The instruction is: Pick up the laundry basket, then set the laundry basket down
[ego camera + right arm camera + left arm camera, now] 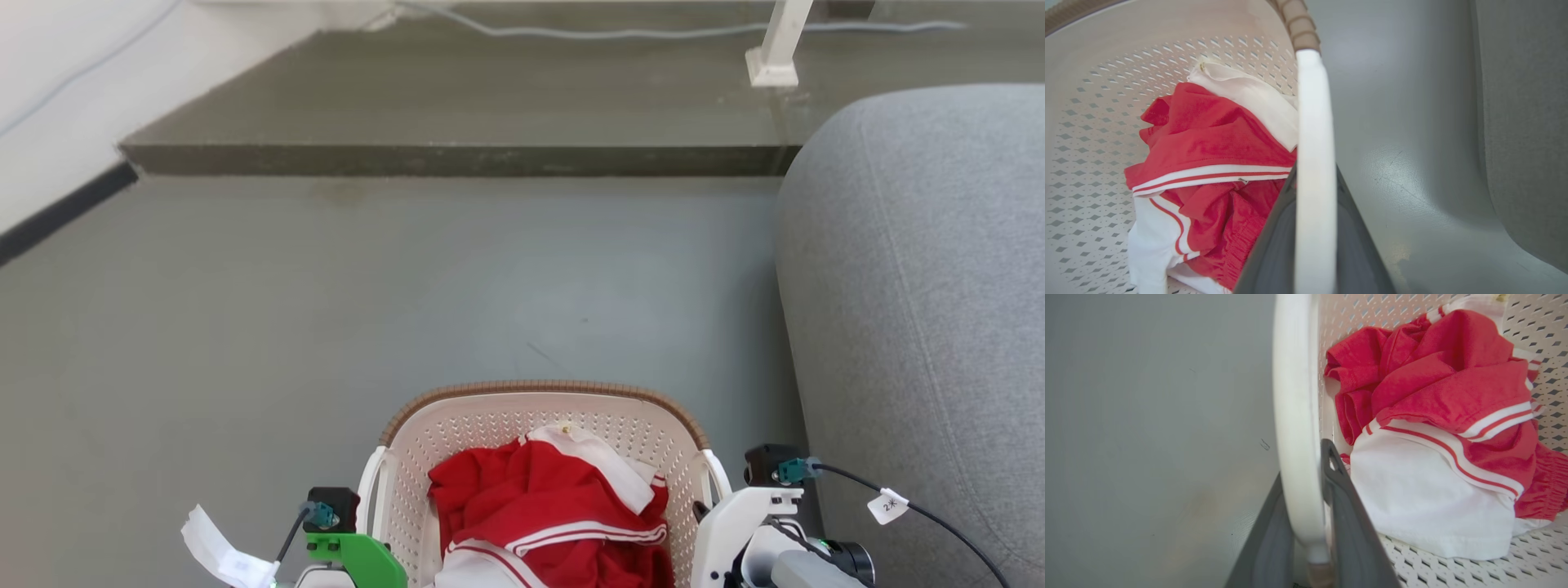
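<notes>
Clamping handles (1296,396) of laundry basket (490,429): left end effector (1304,465), right end effector (1314,175), both closed tight.
Basket contents: red-white clothes (555,506).

Clothes (547,506) in laundry basket (539,386) beside sofa (914,286)

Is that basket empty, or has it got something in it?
Not empty: crumpled red and white clothing lies in the laundry basket.
</notes>
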